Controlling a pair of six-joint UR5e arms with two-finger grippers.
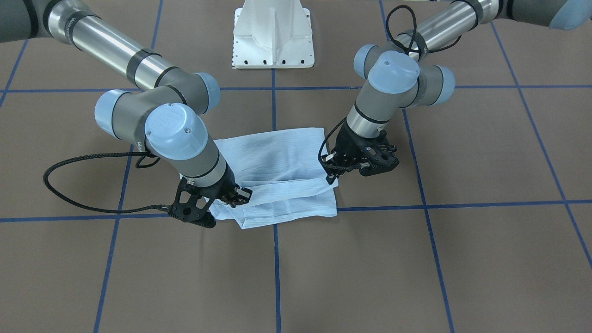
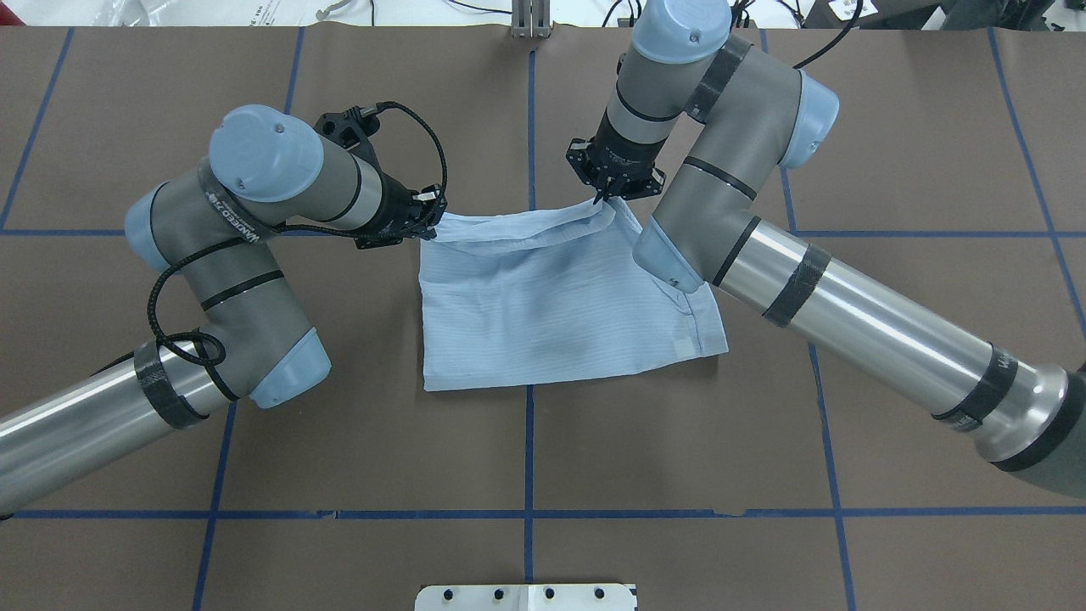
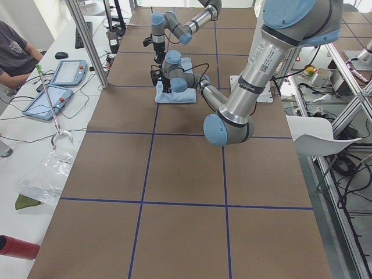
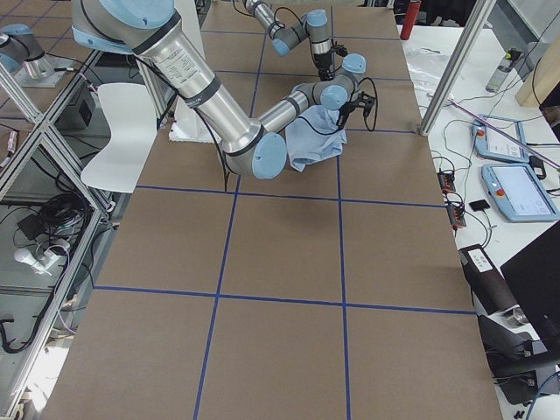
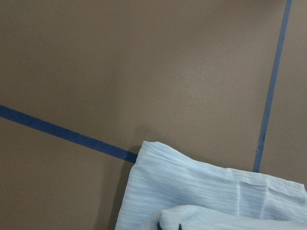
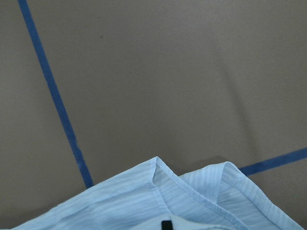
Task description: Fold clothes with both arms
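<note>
Left end effector (image 2: 431,219), pinching shirt (image 2: 560,305) corner

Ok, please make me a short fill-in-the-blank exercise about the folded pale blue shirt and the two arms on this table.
1. The pale blue striped shirt lies on a ___ table.
2. The tape lines crossing the table are ___.
3. The black left gripper and black right gripper both pinch the ___.
4. The robot's metal pedestal base is ___.
Missing words: brown; blue; shirt; white.

The shirt (image 5: 201,191) is cut off in both wrist views and partly hidden overhead by the right arm (image 2: 721,204).
</note>
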